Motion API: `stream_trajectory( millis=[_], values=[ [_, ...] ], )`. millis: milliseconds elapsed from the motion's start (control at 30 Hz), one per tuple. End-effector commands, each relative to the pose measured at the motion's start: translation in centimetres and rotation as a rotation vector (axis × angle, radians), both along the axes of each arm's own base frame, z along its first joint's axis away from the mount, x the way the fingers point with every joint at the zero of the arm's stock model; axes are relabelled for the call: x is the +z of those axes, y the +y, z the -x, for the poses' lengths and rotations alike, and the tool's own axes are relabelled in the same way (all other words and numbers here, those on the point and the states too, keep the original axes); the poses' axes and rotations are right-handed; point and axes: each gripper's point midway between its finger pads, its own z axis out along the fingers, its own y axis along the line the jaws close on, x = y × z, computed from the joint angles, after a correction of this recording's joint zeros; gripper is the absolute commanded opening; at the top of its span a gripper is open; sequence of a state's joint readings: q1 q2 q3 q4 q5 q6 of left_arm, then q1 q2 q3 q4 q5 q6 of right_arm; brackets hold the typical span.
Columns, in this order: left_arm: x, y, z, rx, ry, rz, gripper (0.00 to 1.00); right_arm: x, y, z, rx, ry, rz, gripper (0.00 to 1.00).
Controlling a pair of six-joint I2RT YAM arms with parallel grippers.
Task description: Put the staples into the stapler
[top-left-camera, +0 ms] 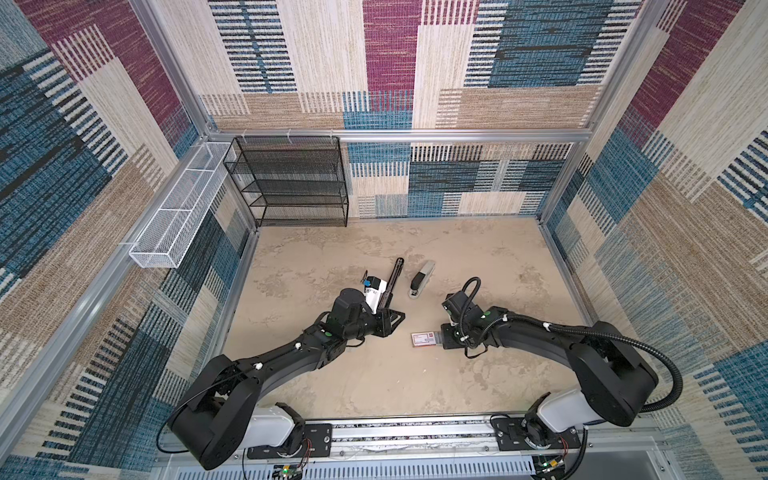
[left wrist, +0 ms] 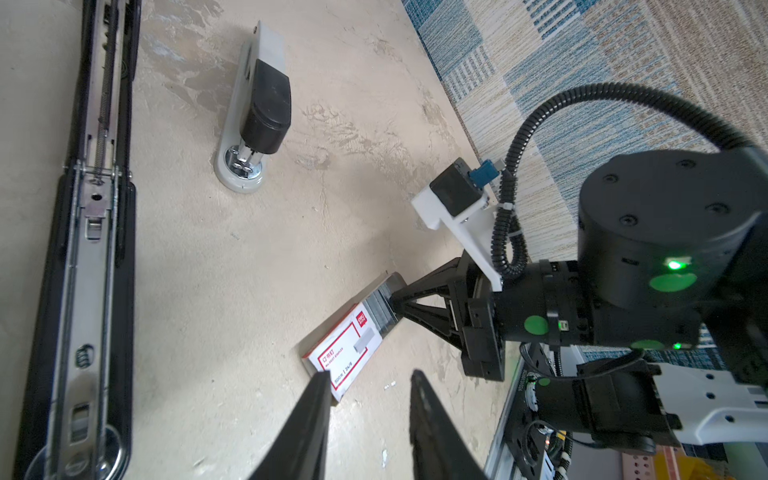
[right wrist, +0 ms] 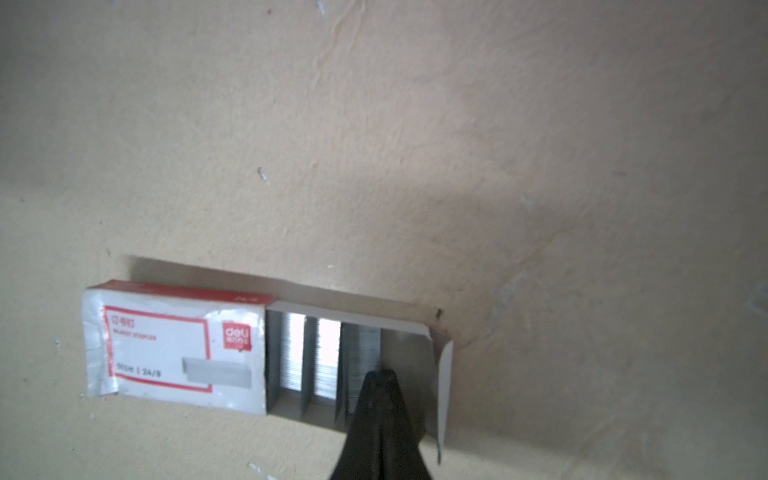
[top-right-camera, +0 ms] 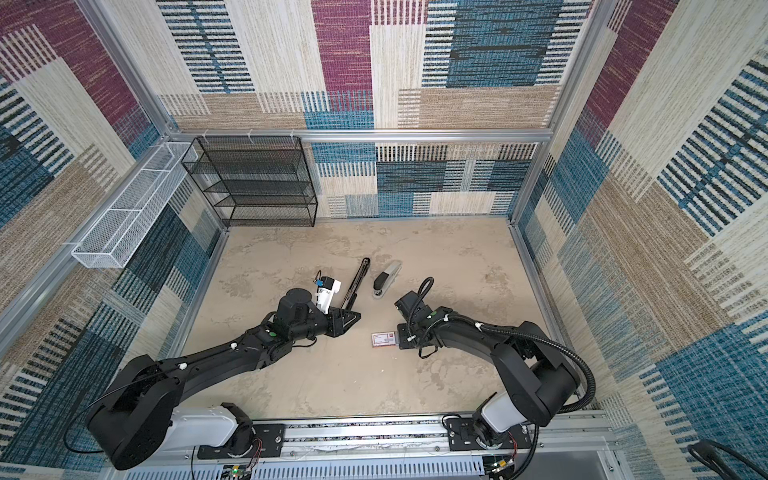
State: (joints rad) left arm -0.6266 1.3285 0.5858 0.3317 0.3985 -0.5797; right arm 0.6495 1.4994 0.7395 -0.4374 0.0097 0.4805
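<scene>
The left arm (top-left-camera: pixel 266 370) and right arm (top-left-camera: pixel 540 336) are both chunky matte black with rounded shells, and each has a white base (top-left-camera: pixel 266 428) bolted to a black plate (top-left-camera: pixel 316 436). The right one's got a fat ribbed black hose (top-left-camera: pixel 673 374) cinched with white zip ties (left wrist: pixel 508 206). There are round green stickers (left wrist: pixel 535 325) on the joints, plus a tiny green LED (left wrist: pixel 674 264). The round motor cap (left wrist: pixel 648 199) has black screws. A white bracket (left wrist: pixel 461 224) carries a black camera (left wrist: pixel 455 187) with a blue plug (left wrist: pixel 482 176). The fingers (left wrist: pixel 303 428) are black wedges.
</scene>
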Motion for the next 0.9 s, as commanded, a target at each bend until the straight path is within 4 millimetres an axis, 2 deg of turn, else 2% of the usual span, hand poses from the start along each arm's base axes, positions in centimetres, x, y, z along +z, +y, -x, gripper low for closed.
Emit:
stream_trajectory(
  millis=[0, 167, 367, 467, 533, 667, 800, 867],
  values=[
    [0.3, 0.0, -0.2, 0.009, -0.006, 0.011, 0.36, 0.1, 0.2, -0.1, 0.013, -0.006, -0.005, 0.0],
    [0.8, 0.0, -0.4, 0.015, -0.017, 0.014, 0.36, 1.7, 0.6, -0.6, 0.011, -0.044, -0.032, 0.0],
    [2.2, -0.1, -1.0, 0.027, -0.034, 0.017, 0.37, 5.9, 1.1, -1.5, 0.021, -0.134, -0.089, 0.0],
    [3.6, 0.3, -1.5, 0.055, -0.054, 0.053, 0.41, 8.3, 1.6, -2.1, 0.037, -0.185, -0.137, 0.0],
    [5.1, 0.4, -1.8, 0.049, -0.054, 0.11, 0.45, 10.6, 2.5, -2.5, 0.077, -0.241, -0.22, 0.0],
    [8.8, 0.4, -2.2, -0.055, -0.021, 0.298, 0.49, 16.6, 4.7, -2.9, 0.196, -0.351, -0.487, 0.0],
    [13.5, 0.9, -2.5, -0.168, -0.056, 0.551, 0.49, 22.3, 7.1, -1.4, 0.377, -0.432, -0.743, 0.0],
    [15.0, 0.8, -2.2, -0.231, -0.065, 0.643, 0.5, 24.2, 7.7, -0.7, 0.447, -0.447, -0.836, 0.0]
  ],
)
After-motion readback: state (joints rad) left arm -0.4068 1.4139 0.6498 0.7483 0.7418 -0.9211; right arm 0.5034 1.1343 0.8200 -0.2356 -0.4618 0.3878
